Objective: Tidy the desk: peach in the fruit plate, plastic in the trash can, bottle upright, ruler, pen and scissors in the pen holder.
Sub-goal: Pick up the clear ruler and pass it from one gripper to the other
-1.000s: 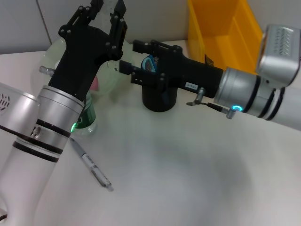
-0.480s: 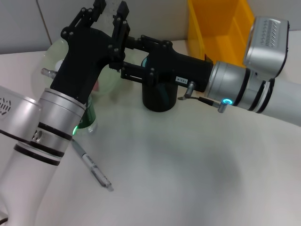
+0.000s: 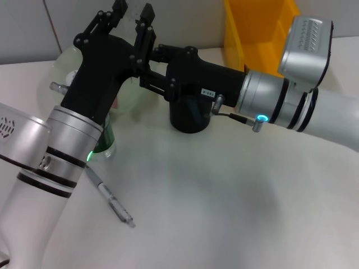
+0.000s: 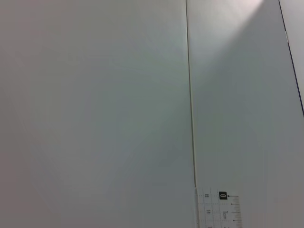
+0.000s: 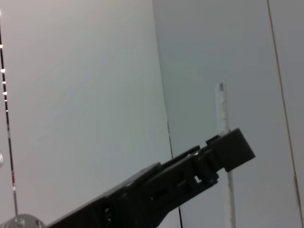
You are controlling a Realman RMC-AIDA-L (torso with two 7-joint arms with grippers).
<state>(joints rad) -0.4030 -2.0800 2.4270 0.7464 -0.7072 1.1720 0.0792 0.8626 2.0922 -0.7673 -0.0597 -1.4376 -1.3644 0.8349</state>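
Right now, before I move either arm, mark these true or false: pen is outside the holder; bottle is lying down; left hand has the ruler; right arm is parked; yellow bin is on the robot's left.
1. The pen lies on the desk, outside the pen holder. True.
2. The green bottle lies on its side. False: it stands upright beside the left arm.
3. The left hand holds the ruler raised above the desk. True.
4. The right arm is parked at the desk's edge. False: it reaches across over the pen holder, with the right hand next to the left hand.
5. The yellow bin is on the robot's left. False: it is at the far right.
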